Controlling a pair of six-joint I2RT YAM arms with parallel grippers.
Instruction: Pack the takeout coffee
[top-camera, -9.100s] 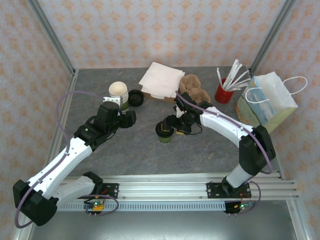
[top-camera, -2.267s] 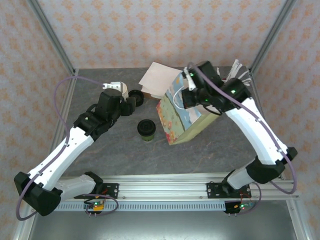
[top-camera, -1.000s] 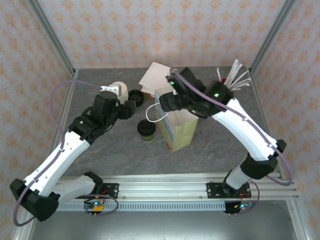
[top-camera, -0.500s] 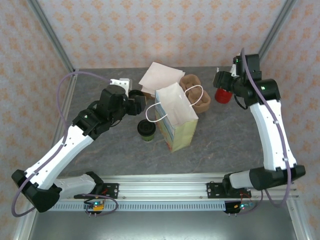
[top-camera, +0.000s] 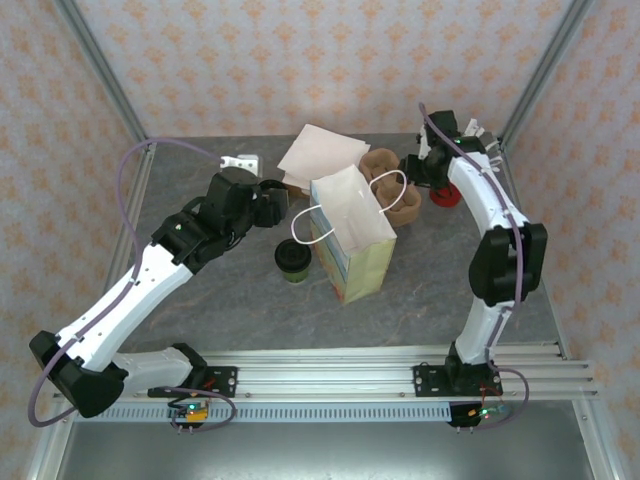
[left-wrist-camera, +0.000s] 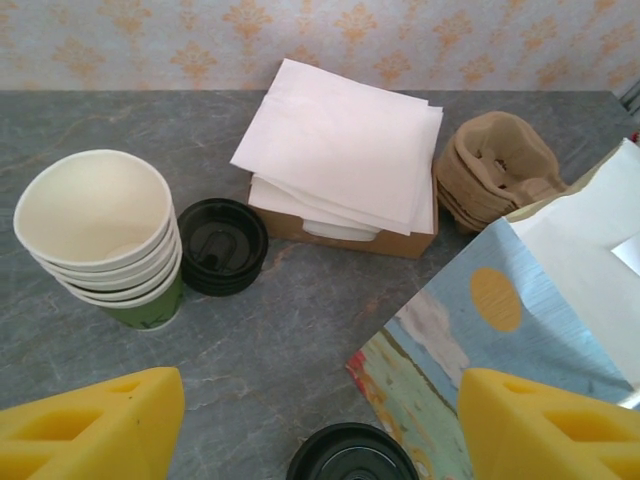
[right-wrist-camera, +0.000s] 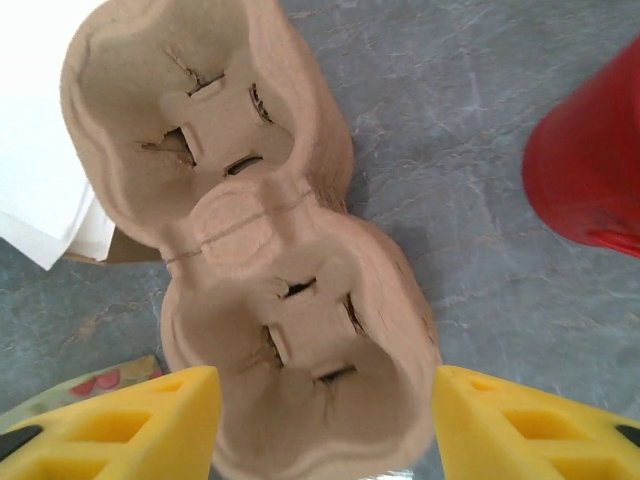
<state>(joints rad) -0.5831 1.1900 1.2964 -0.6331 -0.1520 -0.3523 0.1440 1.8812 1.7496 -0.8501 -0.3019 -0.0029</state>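
The paper bag (top-camera: 352, 235) is parked; we can start loading.
Our right pincer (right-wrist-camera: 320, 420) has let it go just beside the takeout coffee (top-camera: 293, 258) mid-counter and hangs open over the cup carriers (right-wrist-camera: 270, 250); our left pincer (left-wrist-camera: 320, 405) is open above the cup.

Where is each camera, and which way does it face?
Top external: above, behind the bases, looking down on the grey table; both white arms show.
Left wrist: by the left gripper, looking down past yellow fingers at white paper napkins.
Right wrist: by the right gripper, looking down past yellow fingers at a brown pulp cup carrier.
All share the carrier.
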